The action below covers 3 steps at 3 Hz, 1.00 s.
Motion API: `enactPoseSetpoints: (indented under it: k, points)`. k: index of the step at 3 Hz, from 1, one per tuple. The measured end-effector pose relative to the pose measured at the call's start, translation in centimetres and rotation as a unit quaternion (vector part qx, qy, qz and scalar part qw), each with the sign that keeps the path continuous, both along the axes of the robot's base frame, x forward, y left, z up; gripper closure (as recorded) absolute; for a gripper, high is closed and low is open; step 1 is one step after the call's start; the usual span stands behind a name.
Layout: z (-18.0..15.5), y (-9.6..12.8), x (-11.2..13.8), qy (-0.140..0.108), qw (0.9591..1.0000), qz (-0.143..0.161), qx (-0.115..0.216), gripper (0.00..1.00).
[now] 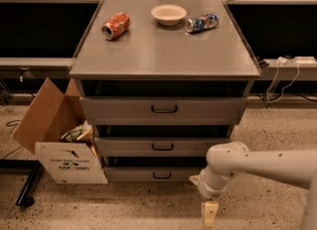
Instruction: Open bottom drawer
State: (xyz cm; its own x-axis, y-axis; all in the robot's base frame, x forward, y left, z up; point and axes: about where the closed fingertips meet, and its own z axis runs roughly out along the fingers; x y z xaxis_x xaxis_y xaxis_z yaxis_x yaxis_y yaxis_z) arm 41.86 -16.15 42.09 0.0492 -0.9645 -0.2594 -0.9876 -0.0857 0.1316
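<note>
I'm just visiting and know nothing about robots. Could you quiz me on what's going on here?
1. True or false: the gripper holds the handle of the bottom drawer.
2. What lies between the red can and the blue can? A) bowl B) mug C) plate
3. How many drawer fronts does the cabinet show?
Key: 1 false, the gripper hangs near the floor, right of the handle; 2 A; 3 three.
</note>
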Motion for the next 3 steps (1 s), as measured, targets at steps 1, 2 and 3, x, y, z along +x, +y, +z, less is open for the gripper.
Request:
enactPoseSetpoints:
  k: [1,2,3]
  points:
    - [-6.3,1.8,-0.4,0.035,0.9991,0.02,0.015,0.0]
    - [-6.3,1.8,-0.4,0.035,0.9991,0.02,0.015,0.0]
    - [-8.6,0.9,0.8,0.04,0.9988,0.017,0.022,0.0]
